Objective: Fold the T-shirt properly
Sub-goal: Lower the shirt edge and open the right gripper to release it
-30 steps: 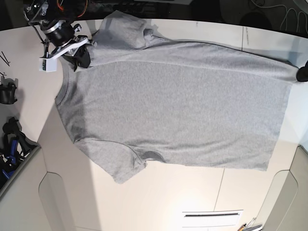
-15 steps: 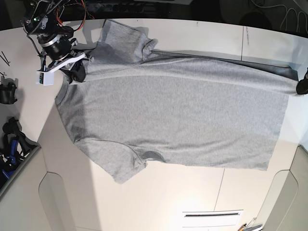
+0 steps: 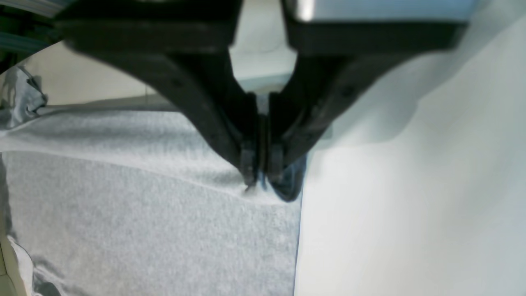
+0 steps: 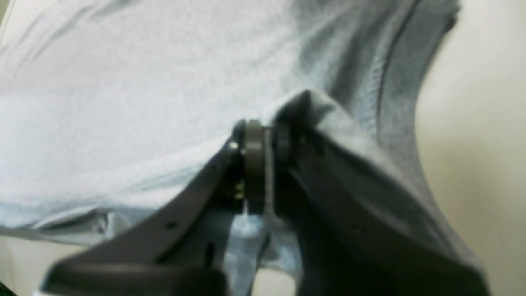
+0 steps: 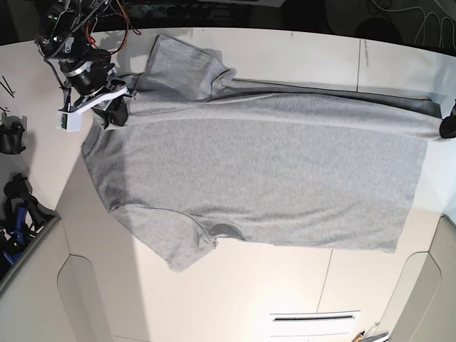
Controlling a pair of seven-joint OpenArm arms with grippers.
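Note:
The light grey T-shirt (image 5: 263, 171) lies plain side up on the white table (image 5: 235, 299), neck at the left, hem at the right. Its far long edge is lifted and rolled over toward the front. My right gripper (image 5: 114, 110) is shut on the shoulder cloth beside the neck; in the right wrist view the gripper (image 4: 265, 144) pinches a raised fold of the T-shirt (image 4: 123, 90). My left gripper (image 5: 447, 127) is shut on the far hem corner; in the left wrist view the gripper (image 3: 261, 179) clamps the edge of the T-shirt (image 3: 144, 213).
Dark tools (image 5: 13, 135) and black and blue clips (image 5: 18, 206) lie along the table's left edge. A white strip (image 5: 313, 322) sits near the front edge. Cables hang behind the table at the top right (image 5: 427, 21).
Both grippers have moved toward the front of the table, carrying the far edge of the T-shirt. The folded-over strip along that edge has grown wider.

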